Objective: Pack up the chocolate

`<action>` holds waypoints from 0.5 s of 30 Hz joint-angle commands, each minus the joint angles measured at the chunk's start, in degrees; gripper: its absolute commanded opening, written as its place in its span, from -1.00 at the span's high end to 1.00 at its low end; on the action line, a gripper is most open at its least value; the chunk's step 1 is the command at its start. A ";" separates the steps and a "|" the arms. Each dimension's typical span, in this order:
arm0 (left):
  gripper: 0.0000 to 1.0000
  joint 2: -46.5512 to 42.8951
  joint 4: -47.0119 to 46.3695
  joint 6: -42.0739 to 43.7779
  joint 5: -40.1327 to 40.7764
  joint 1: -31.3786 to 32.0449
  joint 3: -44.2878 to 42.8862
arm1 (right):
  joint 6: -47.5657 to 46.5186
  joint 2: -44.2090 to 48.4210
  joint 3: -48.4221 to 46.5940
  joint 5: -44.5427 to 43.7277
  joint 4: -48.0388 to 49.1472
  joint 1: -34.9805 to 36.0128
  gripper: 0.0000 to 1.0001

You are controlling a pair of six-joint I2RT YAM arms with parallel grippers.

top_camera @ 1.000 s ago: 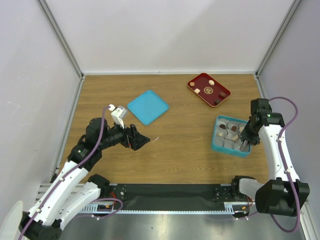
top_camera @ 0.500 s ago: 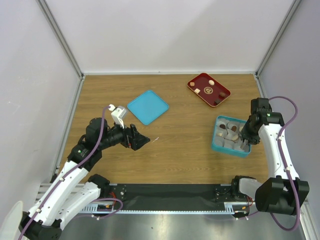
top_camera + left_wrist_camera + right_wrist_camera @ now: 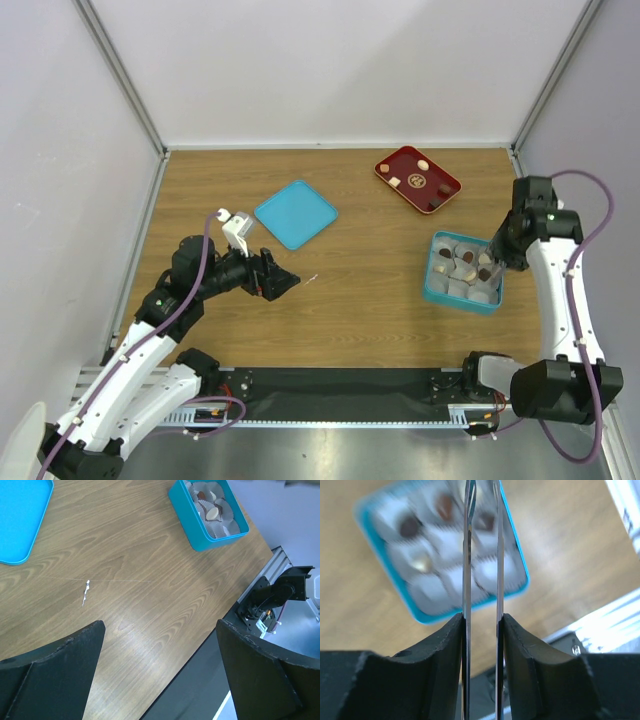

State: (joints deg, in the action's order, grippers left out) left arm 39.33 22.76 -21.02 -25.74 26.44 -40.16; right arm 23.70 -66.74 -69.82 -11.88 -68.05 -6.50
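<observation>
Chocolate pieces lie in two places. A few rest on the dark red tray point(image 3: 418, 181), among them a cream piece point(image 3: 424, 165) and a dark one point(image 3: 445, 187). Others sit in white paper cups in the teal box point(image 3: 433, 283), such as a tan piece point(image 3: 467, 256). In the right wrist view the box point(image 3: 515, 550) is blurred below me, with a dark piece point(image 3: 410, 526) and a tan one point(image 3: 422, 562). My right gripper point(image 3: 492, 262) point(image 3: 483, 490) hovers over the box's right side, its thin blades slightly open and empty. My left gripper point(image 3: 280, 283) point(image 3: 160, 630) stands wide open and empty over bare wood.
A flat teal lid point(image 3: 296, 213) point(image 3: 20, 520) lies left of centre. A small white scrap point(image 3: 85, 592) lies on the wood near the left gripper. White walls enclose the table on three sides. The black rail point(image 3: 340, 385) runs along the near edge.
My right gripper has risen from the box's right side and drawn back toward the far right, its blades parting a little. The left arm has not moved.
</observation>
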 commanded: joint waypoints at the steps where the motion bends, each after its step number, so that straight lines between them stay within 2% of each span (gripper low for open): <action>1: -0.99 0.22 -1.58 -0.25 -0.37 0.02 -0.09 | -1.47 -2.34 -8.12 -1.31 0.99 0.00 0.19; 6: -0.99 0.31 -1.06 0.01 1.21 -0.07 -0.27 | -1.38 -4.97 -10.15 3.87 9.22 4.64 0.17; 8: -0.99 0.22 -1.06 0.01 2.09 -0.07 -0.27 | -2.08 -8.22 -11.73 5.02 13.01 9.19 0.17; 15: -0.99 0.83 -1.58 0.19 2.27 -0.07 -0.36 | -6.21 -24.65 -22.00 7.73 25.58 15.02 0.14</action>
State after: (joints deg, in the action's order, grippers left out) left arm 39.97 22.81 -20.97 -24.08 26.44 -40.16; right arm 20.27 -86.72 -86.37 -6.74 -51.64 7.27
